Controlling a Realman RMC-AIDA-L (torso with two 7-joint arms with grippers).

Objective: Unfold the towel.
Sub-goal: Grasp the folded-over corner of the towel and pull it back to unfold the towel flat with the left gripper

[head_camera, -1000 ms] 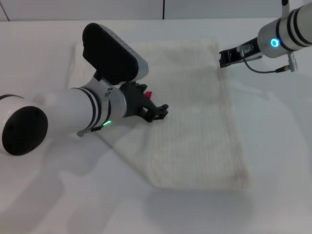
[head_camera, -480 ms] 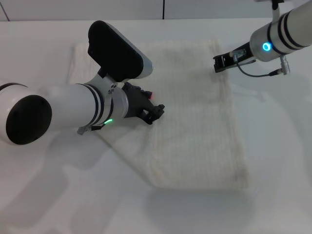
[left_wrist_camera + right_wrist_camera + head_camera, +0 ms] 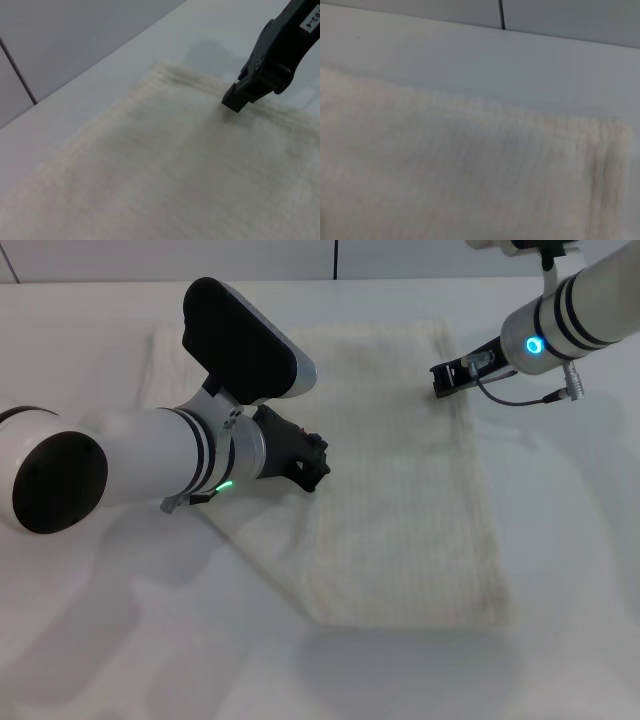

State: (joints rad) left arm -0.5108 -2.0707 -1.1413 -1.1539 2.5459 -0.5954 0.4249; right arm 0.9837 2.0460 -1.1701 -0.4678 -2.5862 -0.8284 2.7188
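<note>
The towel [image 3: 400, 490] is a cream ribbed cloth lying folded on the white table, with a wider layer showing beneath at its left. Its pink-red tag is hidden. My left gripper [image 3: 315, 462] is low over the towel's left part, by the folded edge. My right gripper [image 3: 440, 380] is at the towel's far right corner, right above the cloth. The right gripper also shows in the left wrist view [image 3: 235, 101], with its tip at the towel's [image 3: 165, 165] hem. The right wrist view shows the towel's [image 3: 470, 170] far edge and far right corner, with the table and wall behind.
The white table [image 3: 570, 540] has bare surface to the right of and in front of the towel. A wall [image 3: 300, 255] rises behind the table's far edge. My left arm's large body [image 3: 130, 465] lies over the left side of the table.
My right gripper has moved left and down to the towel's far right corner. My left gripper has nearly closed and now covers the pink-red tag.
</note>
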